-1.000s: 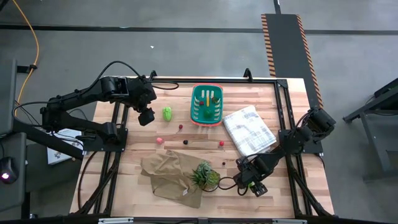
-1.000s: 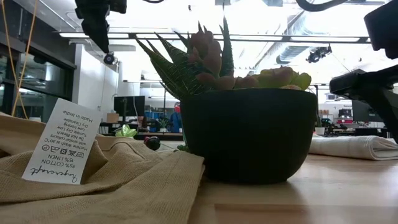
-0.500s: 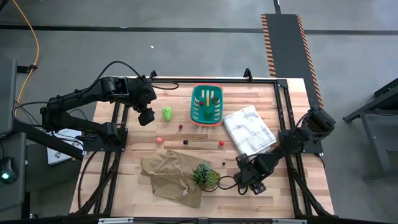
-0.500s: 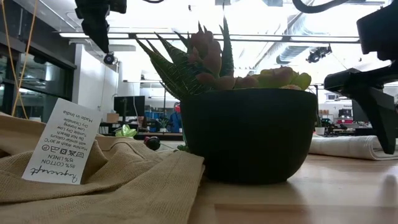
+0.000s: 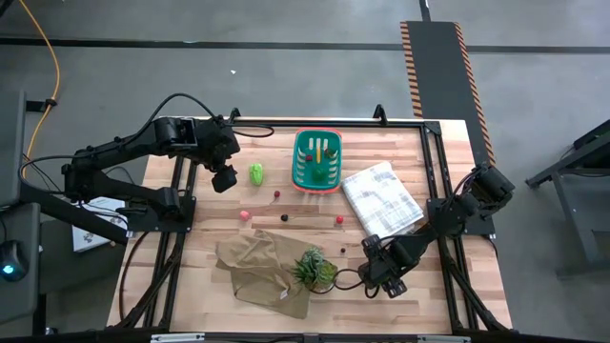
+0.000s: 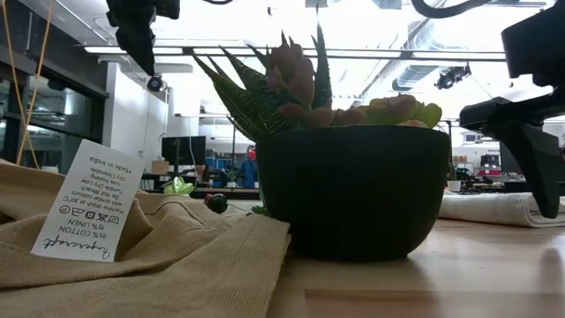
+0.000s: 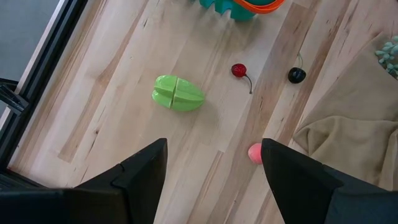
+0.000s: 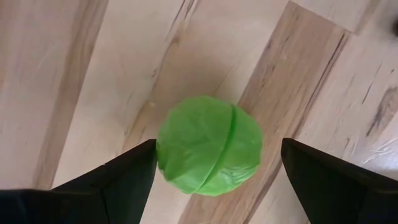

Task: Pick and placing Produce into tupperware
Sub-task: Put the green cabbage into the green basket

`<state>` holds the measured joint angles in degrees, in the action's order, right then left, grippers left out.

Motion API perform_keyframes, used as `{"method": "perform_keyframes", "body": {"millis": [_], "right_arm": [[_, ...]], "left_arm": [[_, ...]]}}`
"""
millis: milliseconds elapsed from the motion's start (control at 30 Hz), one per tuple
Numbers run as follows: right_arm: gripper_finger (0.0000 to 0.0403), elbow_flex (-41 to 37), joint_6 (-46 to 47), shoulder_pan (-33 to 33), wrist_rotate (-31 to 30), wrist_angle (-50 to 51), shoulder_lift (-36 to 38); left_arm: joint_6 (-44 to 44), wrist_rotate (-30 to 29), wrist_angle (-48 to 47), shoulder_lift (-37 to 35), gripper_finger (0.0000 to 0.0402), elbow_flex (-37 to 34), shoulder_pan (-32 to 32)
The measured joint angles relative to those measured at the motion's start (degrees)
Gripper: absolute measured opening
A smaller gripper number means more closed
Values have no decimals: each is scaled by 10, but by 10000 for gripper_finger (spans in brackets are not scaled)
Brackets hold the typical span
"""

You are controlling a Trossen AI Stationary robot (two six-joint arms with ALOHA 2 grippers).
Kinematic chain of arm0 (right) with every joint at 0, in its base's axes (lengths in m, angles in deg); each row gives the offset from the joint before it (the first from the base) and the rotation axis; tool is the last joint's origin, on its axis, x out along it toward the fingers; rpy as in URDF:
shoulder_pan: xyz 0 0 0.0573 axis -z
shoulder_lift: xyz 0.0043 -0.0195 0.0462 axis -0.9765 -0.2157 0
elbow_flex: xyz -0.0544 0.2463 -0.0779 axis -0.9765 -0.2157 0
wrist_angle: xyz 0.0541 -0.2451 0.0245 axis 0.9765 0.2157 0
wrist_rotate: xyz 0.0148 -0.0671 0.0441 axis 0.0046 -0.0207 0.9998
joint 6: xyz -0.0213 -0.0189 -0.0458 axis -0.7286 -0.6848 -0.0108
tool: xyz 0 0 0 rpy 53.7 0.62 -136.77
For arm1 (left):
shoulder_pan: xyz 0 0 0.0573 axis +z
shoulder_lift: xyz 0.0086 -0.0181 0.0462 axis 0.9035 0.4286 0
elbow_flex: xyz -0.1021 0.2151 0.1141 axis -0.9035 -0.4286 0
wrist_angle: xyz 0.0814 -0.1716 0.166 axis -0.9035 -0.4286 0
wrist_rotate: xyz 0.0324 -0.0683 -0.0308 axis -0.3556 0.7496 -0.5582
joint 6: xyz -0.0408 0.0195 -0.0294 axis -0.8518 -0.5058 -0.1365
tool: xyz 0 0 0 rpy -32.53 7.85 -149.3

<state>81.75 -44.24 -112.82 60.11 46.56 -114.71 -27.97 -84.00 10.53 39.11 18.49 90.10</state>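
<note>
The teal tupperware basket (image 5: 317,159) stands at the table's far middle, holding a few pieces. A light green lump (image 5: 256,173) lies to its left, and small red and dark balls (image 5: 338,219) are scattered nearer. My left gripper (image 5: 224,177) hovers open just left of that lump (image 7: 178,93). My right gripper (image 5: 381,276) is low near the table's near edge, open. Its fingers stand on either side of a round green piece (image 8: 209,145) resting on the wood, which the gripper hides in the high view.
A white checked cloth (image 5: 381,198) lies right of the basket. A potted plant (image 5: 313,268) and crumpled tan cloth (image 5: 257,267) sit just left of my right gripper. In the left wrist view, a red cherry (image 7: 238,70), a dark ball (image 7: 296,75) and a pink piece (image 7: 255,152) lie nearby.
My right gripper has come over the round green piece and shifted slightly toward the table's far side, staying open. The left arm has kept still.
</note>
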Motion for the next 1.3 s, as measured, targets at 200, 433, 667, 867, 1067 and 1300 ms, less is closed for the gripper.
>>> {"method": "perform_keyframes", "body": {"millis": [200, 433, 667, 867, 1067, 1300], "right_arm": [[318, 0, 0, 0, 0, 0, 0], [293, 0, 0, 0, 0, 0, 0], [263, 0, 0, 0, 0, 0, 0], [237, 1, -2, 0, 0, 0, 0], [229, 1, -2, 0, 0, 0, 0], [228, 1, -2, 0, 0, 0, 0]], "left_arm": [[0, 0, 0, 0, 248, 0, 0], [0, 0, 0, 0, 248, 0, 0], [0, 0, 0, 0, 248, 0, 0], [0, 0, 0, 0, 248, 0, 0], [0, 0, 0, 0, 248, 0, 0], [0, 0, 0, 0, 248, 0, 0]]}}
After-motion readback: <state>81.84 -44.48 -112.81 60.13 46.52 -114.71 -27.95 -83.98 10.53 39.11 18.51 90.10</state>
